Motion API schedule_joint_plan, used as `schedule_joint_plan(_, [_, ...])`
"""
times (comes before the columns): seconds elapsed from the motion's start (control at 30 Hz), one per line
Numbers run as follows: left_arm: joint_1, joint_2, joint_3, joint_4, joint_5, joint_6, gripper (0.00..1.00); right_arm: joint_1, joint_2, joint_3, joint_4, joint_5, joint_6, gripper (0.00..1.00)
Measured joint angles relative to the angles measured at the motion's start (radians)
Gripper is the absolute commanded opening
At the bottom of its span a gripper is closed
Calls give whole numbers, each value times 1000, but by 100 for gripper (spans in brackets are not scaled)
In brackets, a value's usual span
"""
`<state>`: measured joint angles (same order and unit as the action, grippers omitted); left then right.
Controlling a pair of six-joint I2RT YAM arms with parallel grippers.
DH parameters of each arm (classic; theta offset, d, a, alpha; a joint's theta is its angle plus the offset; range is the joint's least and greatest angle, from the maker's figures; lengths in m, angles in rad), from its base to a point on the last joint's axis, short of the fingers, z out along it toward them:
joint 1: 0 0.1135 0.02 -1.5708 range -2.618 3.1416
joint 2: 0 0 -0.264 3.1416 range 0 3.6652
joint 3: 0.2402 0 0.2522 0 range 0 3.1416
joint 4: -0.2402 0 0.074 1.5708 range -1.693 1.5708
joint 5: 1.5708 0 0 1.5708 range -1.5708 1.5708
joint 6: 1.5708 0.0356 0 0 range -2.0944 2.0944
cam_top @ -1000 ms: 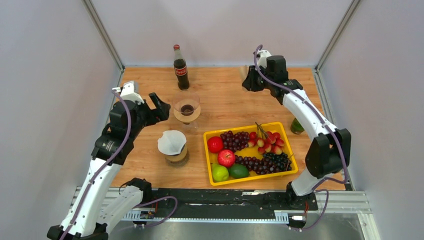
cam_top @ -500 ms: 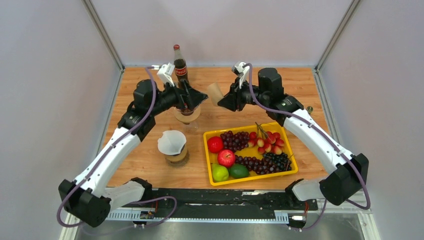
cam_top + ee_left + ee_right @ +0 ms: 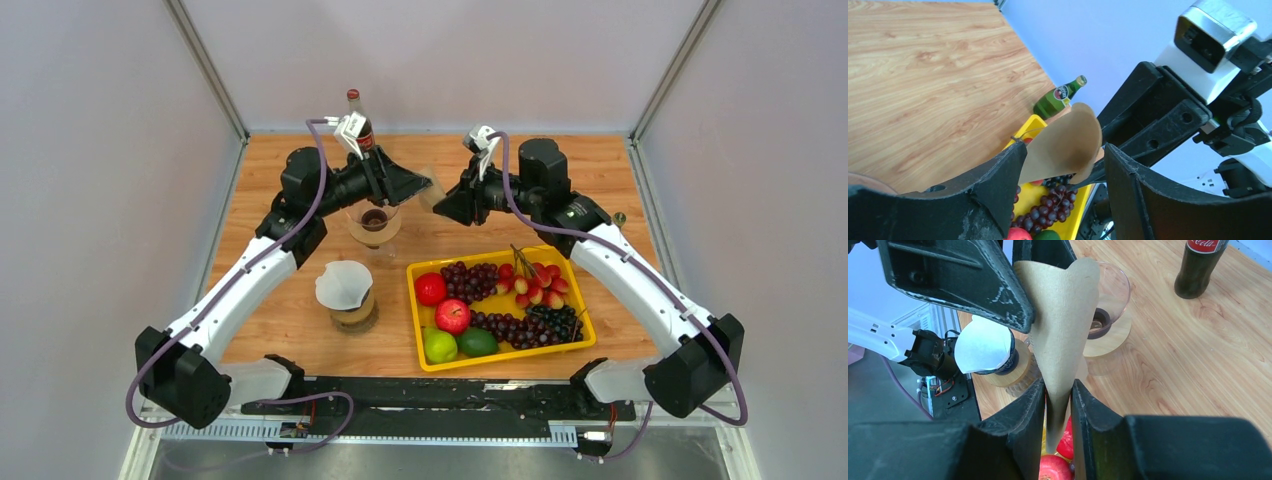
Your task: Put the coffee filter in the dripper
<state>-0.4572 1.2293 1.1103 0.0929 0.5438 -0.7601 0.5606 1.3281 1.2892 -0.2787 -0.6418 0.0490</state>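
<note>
Left jaws have swung in from beside the dripper (image 3: pixel 373 215) and now straddle the wide end of the filter (image 3: pixel 1063 315). They're narrowing but not clamped, with a gap still showing. Right jaws are clenched on the filter's tip, holding it in mid-air between the two sets of jaws, dripper just below the left ones. Looks like a handover starting. Filter isn't in the dripper yet.

Top view looks down from behind; close wrist views share the filter (image 3: pixel 1063 145)
</note>
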Motion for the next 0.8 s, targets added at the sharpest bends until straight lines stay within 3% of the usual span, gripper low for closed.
schedule_joint_plan(0.27, [-4, 2, 0, 43, 40, -27, 40, 0, 1, 0, 0, 14, 1, 28])
schedule_joint_plan(0.4, [-7, 13, 8, 62, 67, -37, 15, 0, 1, 0, 0, 29, 2, 32])
schedule_joint_plan(0.43, [-8, 18, 13, 63, 73, -37, 6, 0, 1, 0, 0, 37, 3, 33])
schedule_joint_plan(0.53, [-8, 30, 23, 63, 86, -32, 0, 0, 1, 0, 0, 67, 8, 37])
schedule_joint_plan(0.7, [-8, 53, 66, 35, 106, 31, 0, 0, -2, 0, 0, 121, 28, 92])
schedule_joint_plan(0.73, [-8, 66, 89, 16, 114, 65, 0, 0, -6, -2, 1, 142, 30, 99])
schedule_joint_plan(0.8, [-8, 100, 158, -51, 136, 149, 0, 0, -28, -20, 5, 205, 48, 100])
